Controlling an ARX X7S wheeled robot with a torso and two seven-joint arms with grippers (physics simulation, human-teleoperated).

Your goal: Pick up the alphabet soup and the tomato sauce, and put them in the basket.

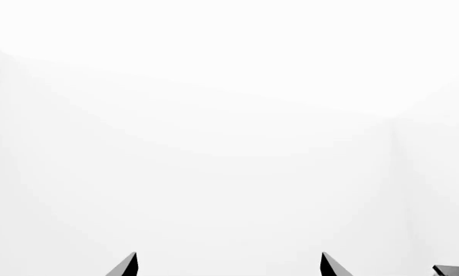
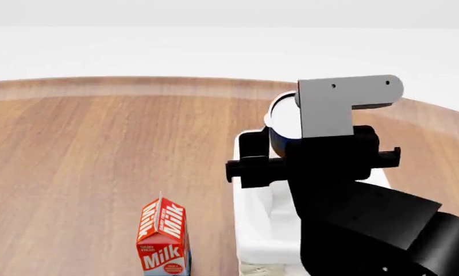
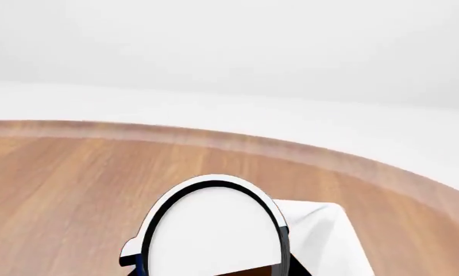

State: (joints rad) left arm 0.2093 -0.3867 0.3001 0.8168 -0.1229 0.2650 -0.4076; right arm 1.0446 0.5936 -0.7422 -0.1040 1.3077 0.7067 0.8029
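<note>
- Step in hand — judged as the delivery of one can: the right gripper (image 2: 290, 123) hangs over the basket's (image 2: 252, 230) far end, clasped on a can (image 3: 212, 233) with a pale lid.
- Can identity: a sliver of blue below the lid suggests the alphabet soup; the label is otherwise hidden.
- Basket: white-lined, at the tabletop's (image 2: 99, 144) near right edge; its visible interior shows no cans, much of it hidden by the arm.
- Tomato sauce: not in view.
- Left gripper (image 1: 229, 265): fingertips apart, nothing between them, facing blank white.
- Milk carton (image 2: 163, 237): upright, just left of the basket.
- Next move calls for lowering, then release — inside the rim.
</note>
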